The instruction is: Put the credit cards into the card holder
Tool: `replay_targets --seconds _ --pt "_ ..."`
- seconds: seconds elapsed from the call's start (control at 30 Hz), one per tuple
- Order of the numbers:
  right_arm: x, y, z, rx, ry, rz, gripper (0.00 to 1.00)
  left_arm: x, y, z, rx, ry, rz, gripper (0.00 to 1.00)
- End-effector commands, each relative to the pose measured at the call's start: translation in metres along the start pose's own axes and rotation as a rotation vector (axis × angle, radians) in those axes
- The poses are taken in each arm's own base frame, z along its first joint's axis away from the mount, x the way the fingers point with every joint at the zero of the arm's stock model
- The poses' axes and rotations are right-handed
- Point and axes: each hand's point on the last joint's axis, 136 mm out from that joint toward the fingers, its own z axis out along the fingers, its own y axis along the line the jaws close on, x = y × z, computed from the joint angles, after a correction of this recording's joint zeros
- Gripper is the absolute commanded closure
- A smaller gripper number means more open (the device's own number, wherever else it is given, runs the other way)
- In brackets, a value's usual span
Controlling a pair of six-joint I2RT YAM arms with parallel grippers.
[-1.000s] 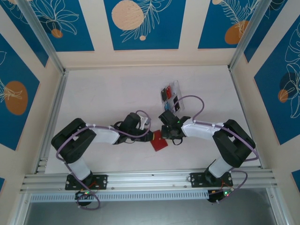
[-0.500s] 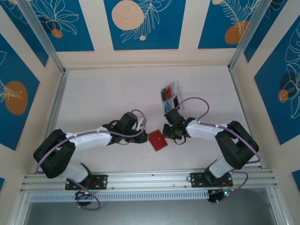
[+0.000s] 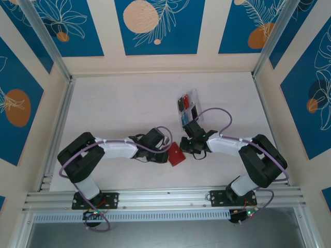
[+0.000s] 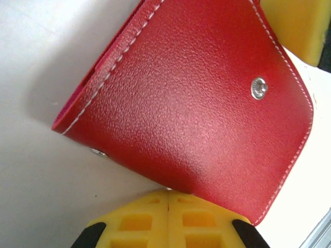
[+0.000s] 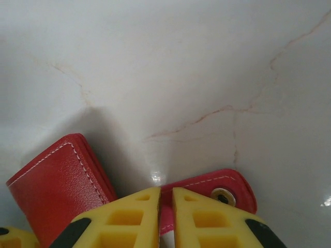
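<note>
The red card holder (image 3: 176, 154) lies between my two grippers at the table's near middle. My right gripper (image 5: 165, 192) is part open around its snap tab (image 5: 207, 187), and the red strip shows in the narrow gap between the yellow fingers. The holder's folded body (image 5: 54, 188) stands to the left of them. My left gripper (image 4: 168, 195) is shut, pads pressed together, with its tips against the lower edge of the card holder (image 4: 196, 103). The credit cards (image 3: 184, 104), black, red and blue, sit in a clear tray behind the right gripper (image 3: 189, 148).
The clear compartment tray (image 3: 194, 94) lies on the white table just beyond the right arm's wrist. Aluminium rails frame the table (image 3: 119, 103) at left, right and near edge. Open surface stretches to the back and left.
My left gripper has shifted a little toward the table's near edge, up against the card holder's edge. The holder now looks narrower and tilted. The right gripper has stayed at the tab.
</note>
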Motion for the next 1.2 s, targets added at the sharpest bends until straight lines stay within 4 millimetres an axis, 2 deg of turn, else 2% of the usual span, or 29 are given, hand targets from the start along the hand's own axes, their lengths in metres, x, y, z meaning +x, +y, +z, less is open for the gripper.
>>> replay_targets --seconds 0.0,0.1,0.37,0.43,0.6,0.7,0.83,1.03,1.17 --pt "0.03 -0.001 -0.001 -0.041 0.117 -0.025 0.8 -0.009 0.001 0.015 -0.031 -0.021 0.034 1.0" --pt "0.031 0.004 -0.007 -0.075 0.113 -0.032 0.73 -0.012 0.0 0.019 -0.029 -0.022 0.033 1.0" --pt "0.024 0.005 -0.031 -0.061 0.056 -0.053 0.63 -0.02 -0.002 0.02 -0.036 -0.037 0.062 1.0" --pt "0.023 0.006 -0.036 -0.054 0.045 -0.068 0.57 -0.025 -0.007 0.019 -0.026 -0.047 0.073 1.0" --pt "0.023 0.009 -0.038 -0.024 0.04 -0.1 0.49 -0.035 -0.016 0.016 -0.011 -0.065 0.088 1.0" --pt "0.025 0.018 -0.037 -0.052 0.047 -0.112 0.47 -0.037 -0.017 0.012 -0.01 -0.075 0.083 0.94" --pt "0.027 0.034 -0.037 -0.114 0.057 -0.128 0.44 -0.037 -0.008 -0.002 -0.043 -0.124 0.046 0.75" --pt "0.028 0.046 -0.034 -0.139 0.066 -0.141 0.43 -0.028 0.012 -0.027 -0.13 -0.173 -0.004 0.67" --pt "0.033 0.057 -0.029 -0.169 0.087 -0.155 0.43 -0.021 0.03 -0.037 -0.187 -0.181 -0.05 0.63"
